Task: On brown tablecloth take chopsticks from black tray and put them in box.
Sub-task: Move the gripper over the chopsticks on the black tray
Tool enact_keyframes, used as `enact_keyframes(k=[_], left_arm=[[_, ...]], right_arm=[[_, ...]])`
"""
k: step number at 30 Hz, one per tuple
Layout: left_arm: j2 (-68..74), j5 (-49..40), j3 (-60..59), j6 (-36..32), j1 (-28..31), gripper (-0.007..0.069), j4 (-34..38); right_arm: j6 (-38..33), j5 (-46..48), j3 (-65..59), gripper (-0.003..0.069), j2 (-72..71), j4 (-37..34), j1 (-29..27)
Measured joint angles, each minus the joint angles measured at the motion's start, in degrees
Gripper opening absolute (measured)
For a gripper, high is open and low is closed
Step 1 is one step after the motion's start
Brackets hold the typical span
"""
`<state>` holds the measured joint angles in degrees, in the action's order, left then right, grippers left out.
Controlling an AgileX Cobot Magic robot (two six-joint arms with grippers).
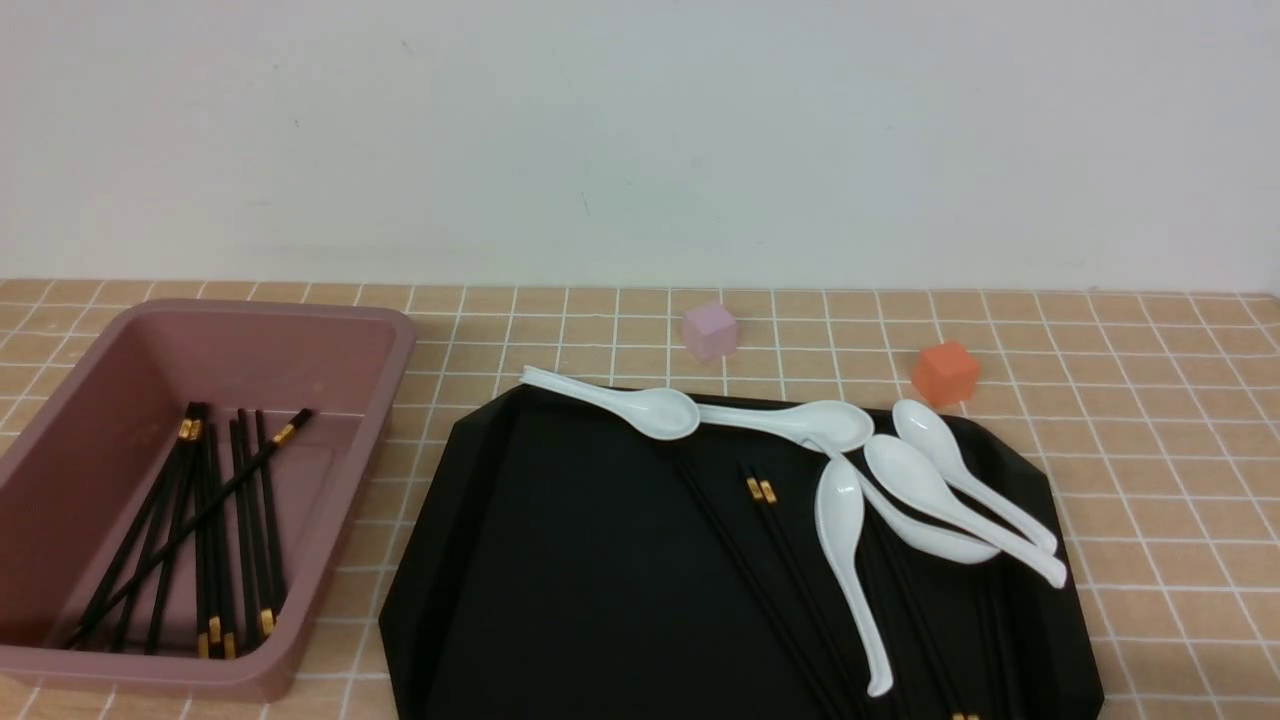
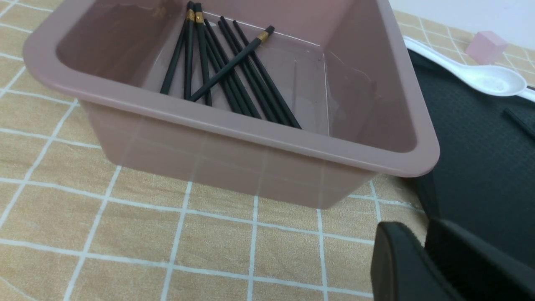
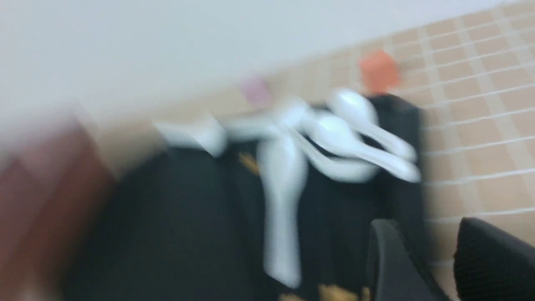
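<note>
The black tray (image 1: 560, 560) lies on the tan gridded tablecloth (image 1: 1150, 400). Several black chopsticks (image 1: 775, 560) with gold bands lie on it, partly under white spoons (image 1: 850, 540). The pink box (image 1: 90, 420) stands to the left and holds several chopsticks (image 1: 215, 520); they also show in the left wrist view (image 2: 225, 71). My left gripper (image 2: 426, 234) is slightly open and empty, low over the cloth near the box (image 2: 259, 138) corner and the tray edge (image 2: 480, 159). My right gripper (image 3: 434, 238) is open and empty over the tray's right edge (image 3: 401, 138); that view is blurred. Neither gripper shows in the front view.
A small pink cube (image 1: 710, 330) and a small orange cube (image 1: 945, 372) stand on the cloth behind the tray. One spoon (image 1: 620, 400) overhangs the tray's back rim. A white wall closes the far side.
</note>
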<state>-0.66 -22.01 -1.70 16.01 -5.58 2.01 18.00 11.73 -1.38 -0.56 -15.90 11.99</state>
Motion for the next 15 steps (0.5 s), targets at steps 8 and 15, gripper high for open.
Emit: enact_keyframes(k=[8,15], left_arm=[[0.00,0.00,0.00,0.00,0.00,0.0125,0.00],[0.00,0.00,0.00,0.00,0.00,0.0131,0.00]], right_arm=[[6.02,-4.59,0.00,0.0240,0.00,-10.68,0.00],[6.06,-13.57,1.79,0.0173,0.00,-14.73,0.00]])
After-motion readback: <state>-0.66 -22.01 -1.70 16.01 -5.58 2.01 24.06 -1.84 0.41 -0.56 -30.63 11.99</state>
